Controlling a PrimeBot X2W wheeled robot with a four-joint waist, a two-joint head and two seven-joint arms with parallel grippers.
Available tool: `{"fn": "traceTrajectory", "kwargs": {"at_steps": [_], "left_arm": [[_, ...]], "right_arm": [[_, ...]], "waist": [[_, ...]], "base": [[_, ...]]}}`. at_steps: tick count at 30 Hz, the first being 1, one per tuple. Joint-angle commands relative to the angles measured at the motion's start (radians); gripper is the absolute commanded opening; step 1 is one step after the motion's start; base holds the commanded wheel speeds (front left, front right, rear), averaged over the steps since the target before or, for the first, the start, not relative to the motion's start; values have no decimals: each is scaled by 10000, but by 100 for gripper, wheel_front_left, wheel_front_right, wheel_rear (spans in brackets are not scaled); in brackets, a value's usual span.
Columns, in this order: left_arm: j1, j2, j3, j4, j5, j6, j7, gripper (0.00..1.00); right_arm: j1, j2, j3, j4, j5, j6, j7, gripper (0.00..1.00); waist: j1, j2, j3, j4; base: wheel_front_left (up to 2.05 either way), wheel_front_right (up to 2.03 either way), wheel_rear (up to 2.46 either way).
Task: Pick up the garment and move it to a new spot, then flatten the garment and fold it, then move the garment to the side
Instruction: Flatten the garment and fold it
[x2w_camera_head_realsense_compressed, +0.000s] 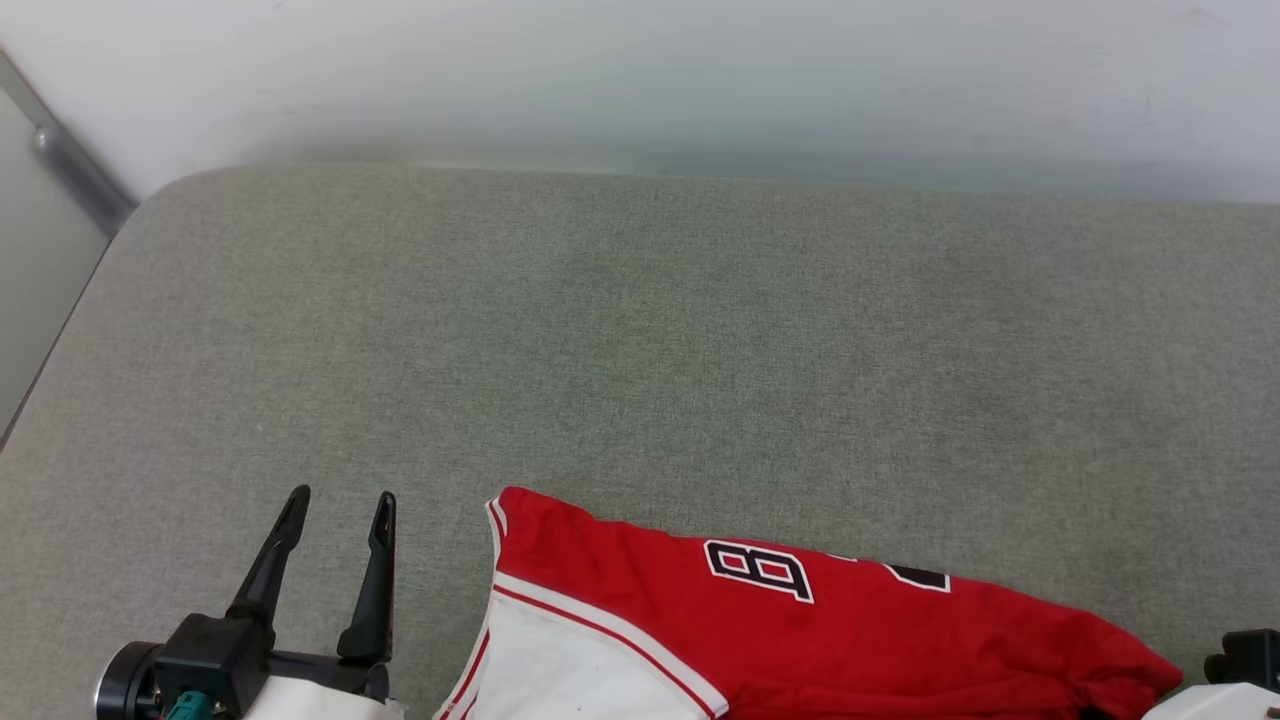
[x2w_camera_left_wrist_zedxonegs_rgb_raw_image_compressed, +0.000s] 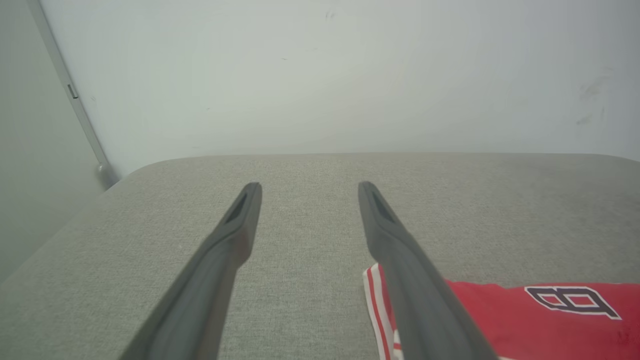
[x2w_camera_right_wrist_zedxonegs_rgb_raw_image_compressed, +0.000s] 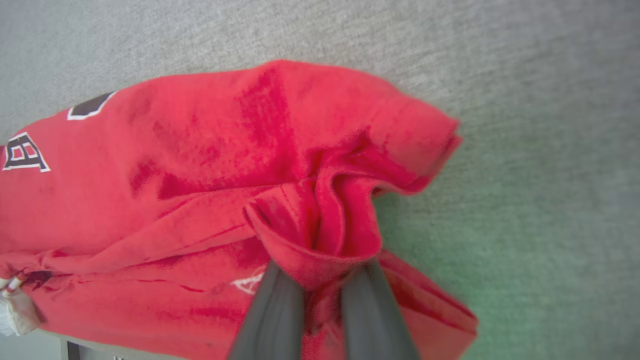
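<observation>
currently right tool (x2w_camera_right_wrist_zedxonegs_rgb_raw_image_compressed: 322, 272) pinched onto a bunched fold at the right end of the garment (x2w_camera_head_realsense_compressed: 800, 640), at the near edge of the worktop (x2w_camera_head_realsense_compressed: 640, 330), presumably for lifting; left tool (x2w_camera_head_realsense_compressed: 340, 500) spread wide, empty, beside the sleeve (x2w_camera_head_realsense_compressed: 570, 660).

The garment (x2w_camera_head_realsense_compressed: 850, 620) is showing as soft red cloth, matt, bunching in thick creases, with a smoother white panel at the head view's lower middle. The table cover (x2w_camera_head_realsense_compressed: 640, 350) is looking like grey woven fabric, matt and finely rough. The left gripper (x2w_camera_head_realsense_compressed: 342, 496) is showing fingers (x2w_camera_left_wrist_zedxonegs_rgb_raw_image_compressed: 415, 285) that are smooth, dark, matt, plastic-like. The wall (x2w_camera_head_realsense_compressed: 640, 80) is appearing smooth and matt; the rail (x2w_camera_head_realsense_compressed: 75, 170) at upper left is gleaming like metal.
</observation>
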Motion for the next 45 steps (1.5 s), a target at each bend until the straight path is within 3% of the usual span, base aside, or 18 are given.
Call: {"fn": "traceTrajectory", "kwargs": {"at_steps": [1,13,19,25,37,45], "left_arm": [[-52,38,-10,32,1,-13,-21,100],[108,391,-421,257,-183,-17,-21,100],[170,450,-425,332,-256,-18,-21,100],[336,392,-464,393,-278,-18,-21,100],[489,84,-470,415,-325,-17,-21,100],[431,44,-588,505,-332,-19,-21,100]], "right_arm": [[6,204,102,380,-101,-7,25,0],[-589,-1021,-1665,502,-723,-15,-979,0],[-845,-1181,-2461,879,-1006,-9,-1006,0],[-339,-1092,-1741,-42,-699,-7,-370,0],[943,-124,12,-3739,332,-6,1828,0],[624,429,1510,-4315,1626,-6,2385,0]], "waist": [[0,0,-39,-29],[0,0,-266,-248],[0,0,-428,-346],[0,0,-776,-455],[0,0,-1139,-371],[0,0,-1170,-145]], "base": [[0,0,0],[0,0,0],[0,0,0],[0,0,0],[0,0,0],[0,0,0]]}}
